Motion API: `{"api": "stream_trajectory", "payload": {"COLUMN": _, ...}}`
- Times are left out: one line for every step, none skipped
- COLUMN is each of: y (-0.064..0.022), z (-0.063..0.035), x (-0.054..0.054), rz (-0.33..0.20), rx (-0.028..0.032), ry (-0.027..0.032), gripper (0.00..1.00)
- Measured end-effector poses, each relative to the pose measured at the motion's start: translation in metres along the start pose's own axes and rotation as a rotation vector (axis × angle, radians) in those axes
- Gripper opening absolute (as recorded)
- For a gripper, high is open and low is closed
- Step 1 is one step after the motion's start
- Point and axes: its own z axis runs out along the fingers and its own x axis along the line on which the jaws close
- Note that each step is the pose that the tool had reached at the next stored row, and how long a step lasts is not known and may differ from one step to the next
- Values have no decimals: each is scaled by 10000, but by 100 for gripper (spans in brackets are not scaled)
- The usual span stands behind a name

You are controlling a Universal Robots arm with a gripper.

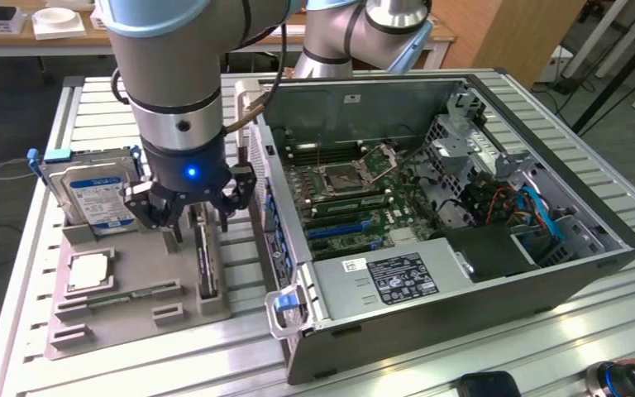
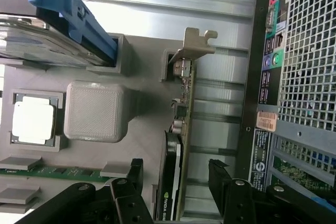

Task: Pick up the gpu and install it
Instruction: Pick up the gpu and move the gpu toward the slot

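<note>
1 gripper [image 1: 194, 219], jaws spread wide, straddles your gpu [image 1: 206, 265], standing on edge in the grey tray [image 1: 119, 314] on the slatted aluminium table [image 1: 185, 364] beside the open computer case [image 1: 428, 306]; a wooden desk [image 1: 31, 43] behind.

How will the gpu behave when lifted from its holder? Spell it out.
Probably stiff: the gpu is a flat board with a metal bracket. Likely tippy: it stands on edge in the grey holder. Exposed components suggest fragility.

The thin black gpu card [image 2: 172, 192] stands on edge between the wide-apart fingers of the black metal gripper [image 2: 176, 167].
</note>
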Motion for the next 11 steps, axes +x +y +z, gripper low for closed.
{"api": "stream_trajectory", "payload": {"y": -1, "z": 18, "x": 0, "rz": -1, "rx": 0, "ry": 0, "gripper": 62}}
{"api": "stream_trajectory", "payload": {"y": -3, "z": 36, "x": 0, "rz": -2, "rx": 1, "ry": 0, "gripper": 62}}
{"api": "stream_trajectory", "payload": {"y": -4, "z": 53, "x": 0, "rz": -2, "rx": 1, "ry": 0, "gripper": 62}}
{"api": "stream_trajectory", "payload": {"y": -4, "z": 70, "x": 0, "rz": -2, "rx": 0, "ry": 0, "gripper": 62}}
{"api": "stream_trajectory", "payload": {"y": -5, "z": 84, "x": 0, "rz": -2, "rx": 0, "ry": 0, "gripper": 62}}
{"api": "stream_trajectory", "payload": {"y": -6, "z": 93, "x": 0, "rz": -2, "rx": 0, "ry": 0, "gripper": 62}}
{"api": "stream_trajectory", "payload": {"y": -6, "z": 96, "x": 0, "rz": -2, "rx": 1, "ry": -4, "gripper": 62}}
{"api": "stream_trajectory", "payload": {"y": -6, "z": 97, "x": 0, "rz": -3, "rx": 3, "ry": -6, "gripper": 62}}
{"api": "stream_trajectory", "payload": {"y": -6, "z": 97, "x": 0, "rz": -3, "rx": 4, "ry": -8, "gripper": 62}}
{"api": "stream_trajectory", "payload": {"y": -6, "z": 98, "x": 0, "rz": -3, "rx": 3, "ry": -10, "gripper": 62}}
{"api": "stream_trajectory", "payload": {"y": -6, "z": 101, "x": 1, "rz": -3, "rx": 1, "ry": -11, "gripper": 62}}
